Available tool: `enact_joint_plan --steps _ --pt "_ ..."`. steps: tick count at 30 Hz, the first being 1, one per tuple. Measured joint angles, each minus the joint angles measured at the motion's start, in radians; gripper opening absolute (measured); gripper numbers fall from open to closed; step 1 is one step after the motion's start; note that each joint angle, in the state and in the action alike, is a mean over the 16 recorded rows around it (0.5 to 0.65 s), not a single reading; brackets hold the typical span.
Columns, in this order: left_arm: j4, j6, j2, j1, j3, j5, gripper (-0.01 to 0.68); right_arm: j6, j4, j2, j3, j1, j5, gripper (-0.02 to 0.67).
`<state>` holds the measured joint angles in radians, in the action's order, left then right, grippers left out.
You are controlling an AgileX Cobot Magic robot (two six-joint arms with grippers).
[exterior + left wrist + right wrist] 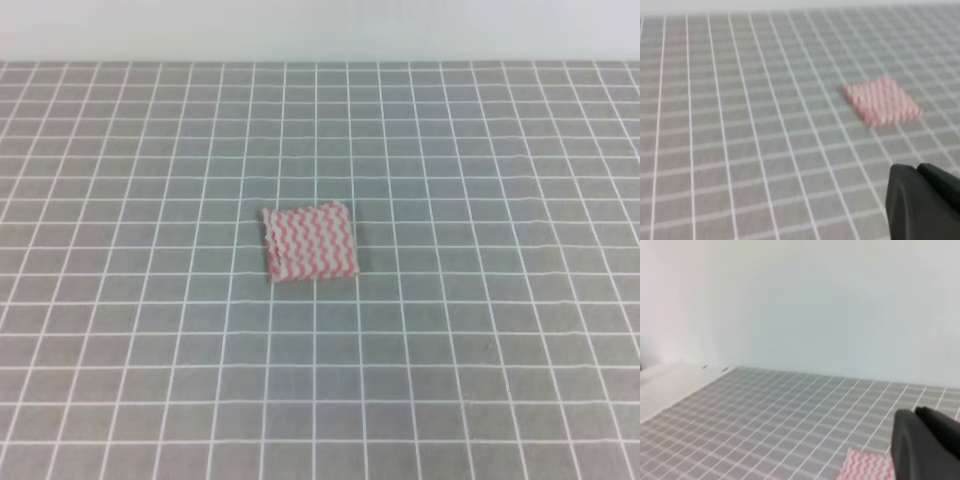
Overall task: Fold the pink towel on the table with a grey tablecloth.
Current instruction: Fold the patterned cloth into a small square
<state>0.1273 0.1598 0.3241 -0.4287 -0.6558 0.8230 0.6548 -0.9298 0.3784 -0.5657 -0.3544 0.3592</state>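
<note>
Near the middle of the table with a grey tablecloth (150, 330) lies the pink towel (310, 243), folded into a small flat rectangle. Neither arm shows from above. Left gripper (925, 202) and right gripper (927, 445) hang clear of it, grip state unreadable.

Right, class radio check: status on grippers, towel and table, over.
Left gripper and right gripper clear of towel, jaw state unclear. Towel lies alone on the table, looks already folded small. Nothing in the way.
</note>
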Motion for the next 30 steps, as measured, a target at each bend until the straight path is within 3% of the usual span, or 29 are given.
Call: enact_joint_plan --steps 20,30 --pt "0.005 -0.001 -0.005 0.000 0.003 0.092 0.000 0.002 0.017 0.001 0.001 0.000 0.087 -0.017" --pt "0.006 -0.001 -0.004 0.000 0.003 0.095 -0.001 0.000 0.249 -0.006 0.071 0.005 -0.050 -0.016"
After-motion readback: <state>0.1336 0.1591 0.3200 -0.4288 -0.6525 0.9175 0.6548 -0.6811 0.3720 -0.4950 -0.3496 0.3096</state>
